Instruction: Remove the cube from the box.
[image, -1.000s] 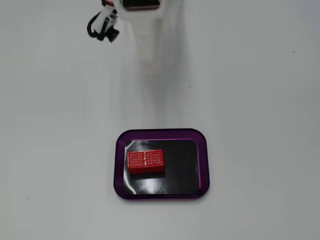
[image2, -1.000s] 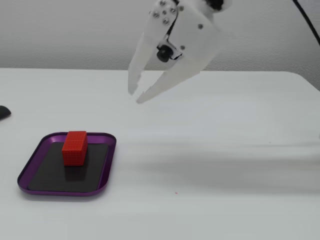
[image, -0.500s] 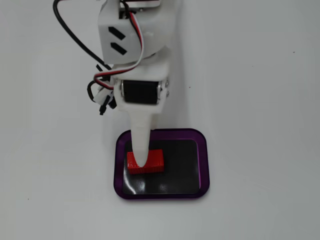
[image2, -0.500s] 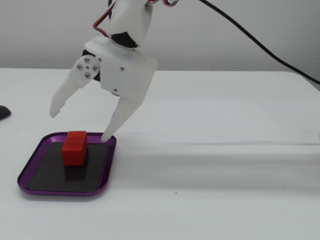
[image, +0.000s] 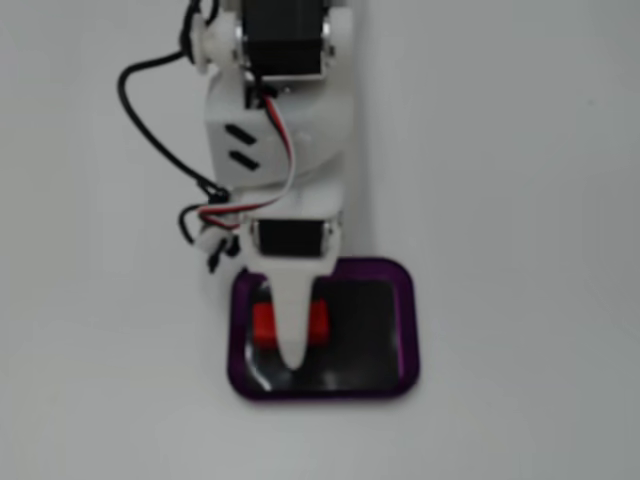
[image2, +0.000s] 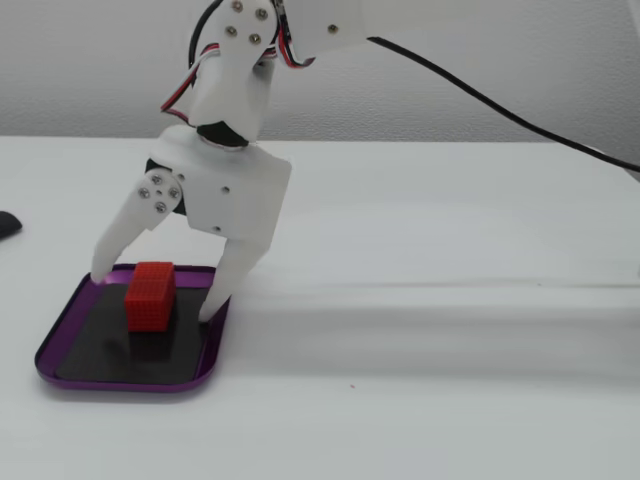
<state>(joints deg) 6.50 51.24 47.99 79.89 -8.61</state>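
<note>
The tool (image2: 153, 293) hangs low with its fingers spread wide, one tip on each side of the cube (image2: 149, 296), touching neither, seemingly placed so that closing would pinch it. The cube sits on the black floor of the box (image2: 66, 321), nearer the left rim in the top-down fixed view. The box rests on the white counter (image2: 450, 300).

top-down view, low side view, box (image: 412, 330) shared
</note>
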